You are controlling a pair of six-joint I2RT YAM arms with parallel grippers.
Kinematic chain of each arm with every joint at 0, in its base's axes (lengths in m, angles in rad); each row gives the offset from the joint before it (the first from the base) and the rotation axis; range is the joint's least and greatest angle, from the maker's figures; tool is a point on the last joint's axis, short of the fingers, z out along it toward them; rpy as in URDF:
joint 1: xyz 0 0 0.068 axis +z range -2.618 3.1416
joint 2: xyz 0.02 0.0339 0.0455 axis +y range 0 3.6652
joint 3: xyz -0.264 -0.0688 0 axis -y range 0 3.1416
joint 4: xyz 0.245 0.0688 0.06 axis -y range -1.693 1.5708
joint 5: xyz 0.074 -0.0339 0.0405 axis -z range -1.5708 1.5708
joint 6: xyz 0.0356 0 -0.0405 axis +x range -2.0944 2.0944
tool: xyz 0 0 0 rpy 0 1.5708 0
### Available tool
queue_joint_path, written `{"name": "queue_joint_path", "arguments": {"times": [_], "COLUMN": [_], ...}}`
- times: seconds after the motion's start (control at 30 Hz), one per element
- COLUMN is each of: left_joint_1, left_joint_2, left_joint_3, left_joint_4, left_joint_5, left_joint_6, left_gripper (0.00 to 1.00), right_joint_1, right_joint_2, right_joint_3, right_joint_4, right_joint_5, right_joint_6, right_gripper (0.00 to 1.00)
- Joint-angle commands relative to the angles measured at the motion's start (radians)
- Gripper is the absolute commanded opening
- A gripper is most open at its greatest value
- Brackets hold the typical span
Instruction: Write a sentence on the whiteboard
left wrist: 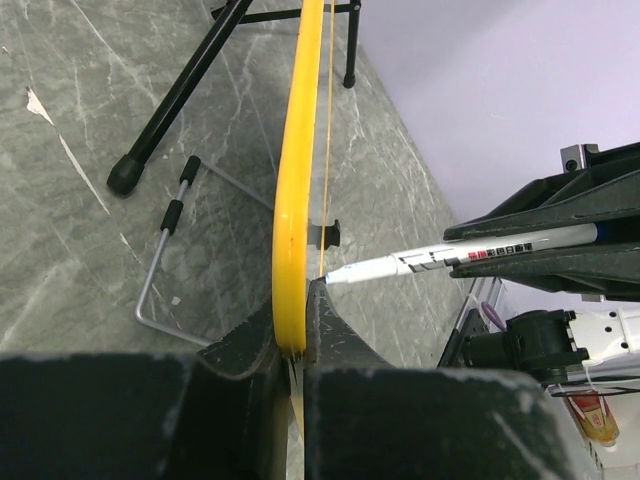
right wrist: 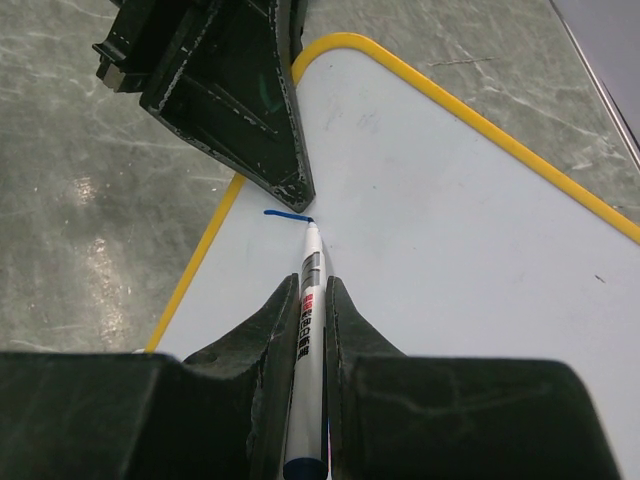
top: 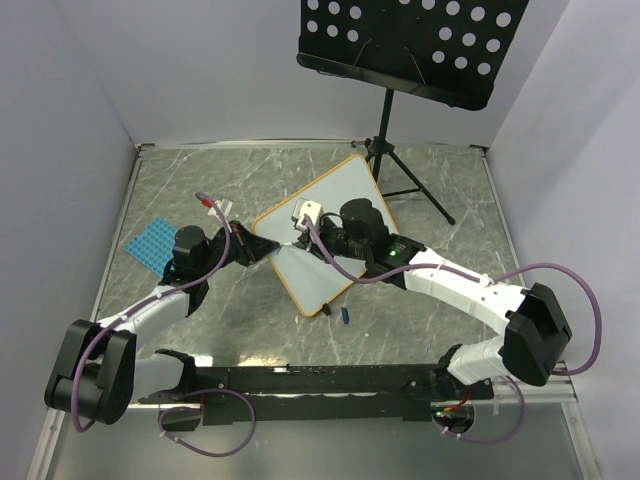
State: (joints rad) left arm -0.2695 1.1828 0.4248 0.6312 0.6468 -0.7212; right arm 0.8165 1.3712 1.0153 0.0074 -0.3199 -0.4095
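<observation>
Black fingers of the right hand [right wrist: 308, 292] fill the bottom of the right wrist view, pinched tight on a white marker [right wrist: 309, 335] that runs out between them, label up. Its tip rests on the whiteboard [right wrist: 460, 250], at the right end of a short blue stroke [right wrist: 285, 213], the only writing that shows on the white surface. Just beyond the stroke the left hand [right wrist: 245, 100] reaches in over the board's orange-yellow frame near a rounded corner.

From the left wrist, that hand is pressed together on the frame, one finger on each face, with the board seen edge-on and running away from the camera. A small black clip [left wrist: 331, 233] sits on the frame a little further along. The marker comes in from the right and meets the board's face just past the fingers.

Seen from above, the board is near the middle of the grey marbled table [top: 470, 210], turned diagonally to its edges, the left hand at its left corner and the right hand over its middle. The board is tipped up, not lying flat.

A bent metal wire [left wrist: 150, 280] lies on the table beside the board. A blue studded mat [top: 150, 245] sits near the table's left edge, a small blue piece [top: 345, 316] lies just off the board's near corner, and a black perforated music stand [top: 410, 40] rises at the far edge.
</observation>
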Motion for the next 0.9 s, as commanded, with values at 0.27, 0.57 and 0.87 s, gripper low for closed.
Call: {"name": "queue_joint_path", "arguments": {"times": [0.27,0.57,0.87], "left_joint_1": [-0.023,-0.023,-0.023], "left_joint_2": [0.003,0.003,0.008], "left_joint_3": [-0.011,-0.006,0.002], "left_joint_4": [-0.024,-0.027,-0.033], "left_joint_5": [0.09,0.088,0.086], "left_joint_6": [0.058,0.058,0.06], "left_gripper": [0.01,0.01,0.01], "right_joint_1": [-0.045,-0.05,-0.05], "right_joint_2": [0.002,-0.04,-0.113], "right_joint_3": [0.043,0.017,-0.02], "right_joint_4": [0.005,0.009,0.005], "right_joint_5": [0.13,0.026,-0.1], "right_joint_6": [-0.012,-0.009,-0.005], "right_gripper": [0.0,0.0,0.0]}}
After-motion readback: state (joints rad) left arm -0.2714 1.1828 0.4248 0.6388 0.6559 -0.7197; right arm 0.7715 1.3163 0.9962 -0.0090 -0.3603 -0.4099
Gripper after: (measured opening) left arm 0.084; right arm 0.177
